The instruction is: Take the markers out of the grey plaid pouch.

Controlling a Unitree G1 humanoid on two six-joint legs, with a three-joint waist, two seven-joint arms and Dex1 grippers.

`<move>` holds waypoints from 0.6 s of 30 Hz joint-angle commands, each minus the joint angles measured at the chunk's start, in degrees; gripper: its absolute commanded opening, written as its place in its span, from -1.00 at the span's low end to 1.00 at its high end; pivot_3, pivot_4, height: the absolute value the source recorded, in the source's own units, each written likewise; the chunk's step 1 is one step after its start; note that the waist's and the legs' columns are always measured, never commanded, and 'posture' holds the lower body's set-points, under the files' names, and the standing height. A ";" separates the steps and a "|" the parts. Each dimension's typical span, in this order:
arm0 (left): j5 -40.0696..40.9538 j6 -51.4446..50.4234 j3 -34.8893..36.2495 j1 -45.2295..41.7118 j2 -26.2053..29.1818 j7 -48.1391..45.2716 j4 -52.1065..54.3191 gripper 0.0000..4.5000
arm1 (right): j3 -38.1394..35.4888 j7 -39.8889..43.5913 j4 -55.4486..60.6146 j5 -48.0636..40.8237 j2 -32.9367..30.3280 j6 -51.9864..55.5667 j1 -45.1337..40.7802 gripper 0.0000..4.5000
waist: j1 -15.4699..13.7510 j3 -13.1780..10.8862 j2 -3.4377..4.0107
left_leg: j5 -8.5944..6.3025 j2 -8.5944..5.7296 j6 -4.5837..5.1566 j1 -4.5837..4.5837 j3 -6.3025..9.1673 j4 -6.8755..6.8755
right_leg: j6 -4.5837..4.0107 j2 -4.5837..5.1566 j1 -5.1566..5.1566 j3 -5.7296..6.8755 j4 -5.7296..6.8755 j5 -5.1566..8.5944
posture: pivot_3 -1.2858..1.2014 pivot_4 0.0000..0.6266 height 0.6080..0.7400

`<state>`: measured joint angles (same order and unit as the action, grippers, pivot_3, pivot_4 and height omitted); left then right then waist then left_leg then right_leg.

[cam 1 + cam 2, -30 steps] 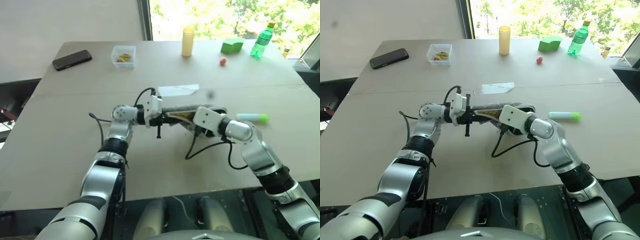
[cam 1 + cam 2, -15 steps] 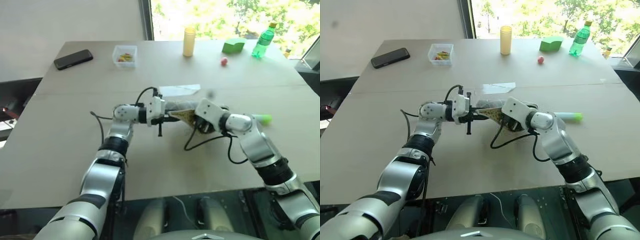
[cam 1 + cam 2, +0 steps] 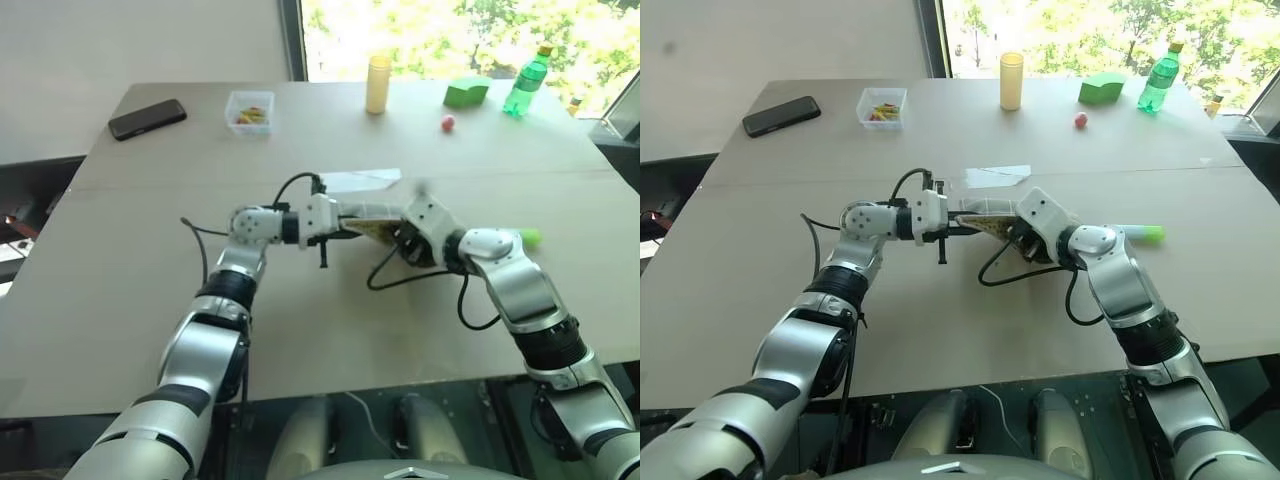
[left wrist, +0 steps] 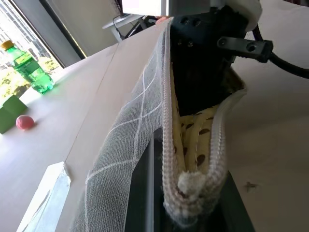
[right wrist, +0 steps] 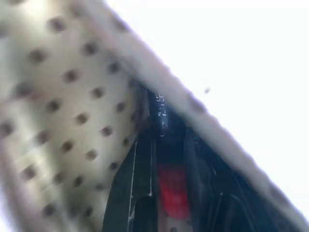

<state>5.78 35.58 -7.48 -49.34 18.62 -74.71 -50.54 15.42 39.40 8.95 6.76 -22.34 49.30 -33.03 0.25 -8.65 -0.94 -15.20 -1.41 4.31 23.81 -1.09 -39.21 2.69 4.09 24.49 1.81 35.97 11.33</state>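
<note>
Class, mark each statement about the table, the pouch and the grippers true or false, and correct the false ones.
1. The left gripper is shut on the pouch edge. True.
2. The right gripper reaches into the pouch's open mouth. True.
3. A marker lies on the table outside the pouch. True.
4. The phone lies beside the green bottle. False: the phone is at the far left corner, the bottle at the far right.
5. The pouch's lining is plain white. False: it is tan with dark dots.
</note>
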 commanded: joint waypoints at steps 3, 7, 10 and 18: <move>-1.89 -0.10 -0.20 -0.75 1.01 4.20 1.79 -1.00 | -1.79 -4.23 -3.11 2.34 -3.26 2.81 -3.48 -0.87 | 0.13 0.00 0.00 | 0.00 0.02 0.00 -0.01 0.01 0.00 | 0.00 -0.02 0.01 0.01 0.02 0.00 | 0.03 -0.52 1.00; -3.62 -1.89 -1.39 -0.96 -0.62 8.76 3.60 -1.00 | 2.87 -6.28 -2.75 2.35 1.15 9.07 -8.22 -0.87 | 0.42 0.00 0.00 | 0.01 0.06 -0.01 -0.03 0.02 0.01 | 0.00 -0.04 0.03 0.02 0.12 0.00 | 0.03 -0.52 1.00; -5.14 -1.60 -2.40 -0.42 -0.40 10.36 4.51 -1.00 | 3.43 -8.72 0.13 1.74 4.61 15.63 -9.78 -0.87 | 0.52 0.00 0.00 | 0.01 0.07 -0.01 -0.03 -0.03 0.01 | 0.00 -0.04 0.10 -0.03 0.20 0.00 | 0.03 -0.52 1.00; -10.27 -2.93 -3.87 0.42 0.75 17.22 5.65 -1.00 | 14.91 -13.07 -1.13 7.32 -1.62 24.10 -14.86 -0.87 | 0.27 0.00 0.01 | 0.00 0.00 -0.01 0.00 -0.02 0.00 | 0.00 0.02 0.10 -0.02 0.18 0.00 | 0.03 -0.52 1.00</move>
<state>-2.48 33.68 -11.47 -49.16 18.51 -61.21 -46.59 27.96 28.30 6.62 10.05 -20.91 72.31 -45.92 0.53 -8.65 -0.93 -15.20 -1.42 4.30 23.81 -1.11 -39.20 2.69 4.12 24.59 1.80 36.13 11.33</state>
